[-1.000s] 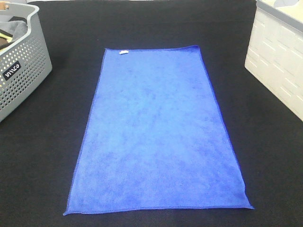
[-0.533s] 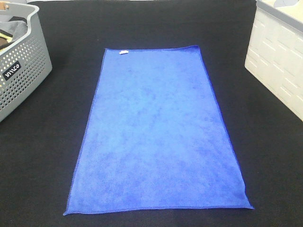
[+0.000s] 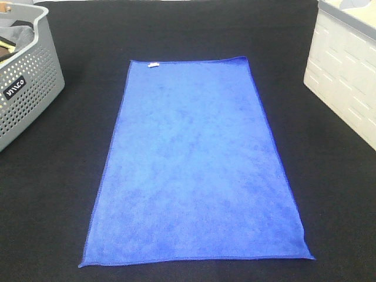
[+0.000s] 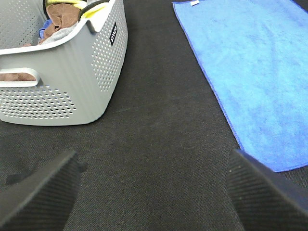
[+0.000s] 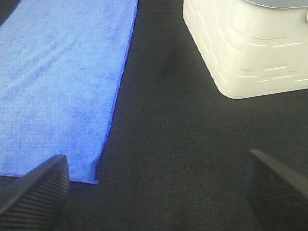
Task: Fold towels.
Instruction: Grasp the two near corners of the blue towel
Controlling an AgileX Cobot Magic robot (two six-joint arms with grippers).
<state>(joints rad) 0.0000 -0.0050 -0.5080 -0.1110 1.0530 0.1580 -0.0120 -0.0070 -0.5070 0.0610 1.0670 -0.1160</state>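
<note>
A blue towel [image 3: 194,161] lies flat and unfolded on the black table, long side running front to back, with a small white tag [image 3: 153,64] at its far left corner. It also shows in the left wrist view [image 4: 255,72] and in the right wrist view [image 5: 57,82]. My left gripper [image 4: 151,192] is open and empty over bare black cloth, to the left of the towel's near left corner. My right gripper [image 5: 156,185] is open and empty to the right of the towel's near right corner. Neither gripper shows in the exterior high view.
A grey perforated basket [image 3: 26,88] holding several other cloths stands at the far left; it also shows in the left wrist view [image 4: 62,72]. A white bin [image 3: 346,70] stands at the far right, also in the right wrist view [image 5: 250,48]. Black cloth [image 3: 59,194] covers the table.
</note>
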